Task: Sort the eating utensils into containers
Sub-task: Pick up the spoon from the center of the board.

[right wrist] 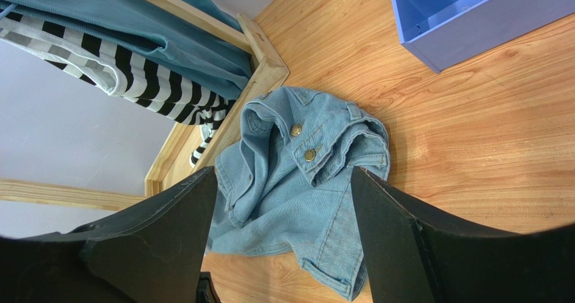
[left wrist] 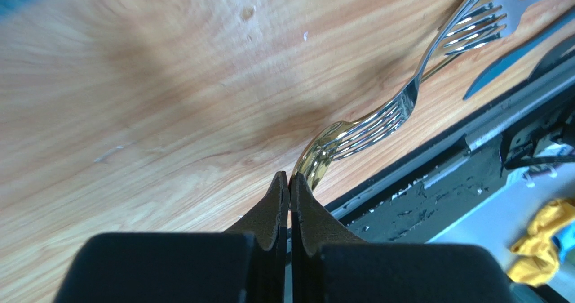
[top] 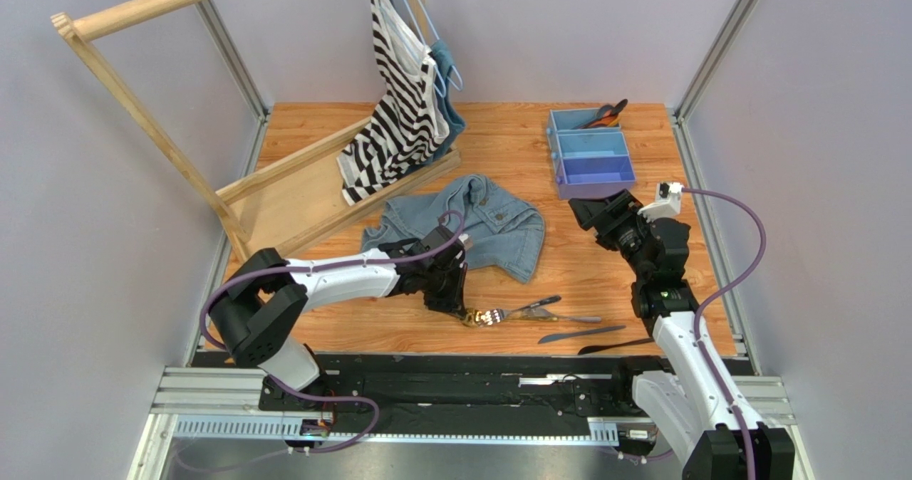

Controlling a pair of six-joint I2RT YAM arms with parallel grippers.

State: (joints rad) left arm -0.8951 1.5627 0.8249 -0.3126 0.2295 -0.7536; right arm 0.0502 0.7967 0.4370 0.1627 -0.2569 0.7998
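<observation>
My left gripper [top: 457, 296] [left wrist: 290, 176] is low over the near edge of the table, its jaws pressed together on the rim of a gold spoon [top: 472, 317] [left wrist: 317, 156]. A silver fork [left wrist: 385, 117] lies across the spoon's bowl, and a second fork [left wrist: 482, 26] lies beyond it. Two dark knives [top: 581, 334] [top: 618, 344] lie to the right. The light blue tray [top: 592, 191] [right wrist: 472, 33] stands at the back right, with a few utensils [top: 607, 115] in its far compartment. My right gripper [top: 594, 215] [right wrist: 283, 175] is open and empty, just in front of the tray.
A crumpled denim jacket [top: 482, 218] [right wrist: 304, 181] lies mid-table behind my left gripper. A wooden clothes rack [top: 161, 128] with a striped shirt [top: 401, 106] fills the back left. A black rail [top: 482, 373] runs along the near edge.
</observation>
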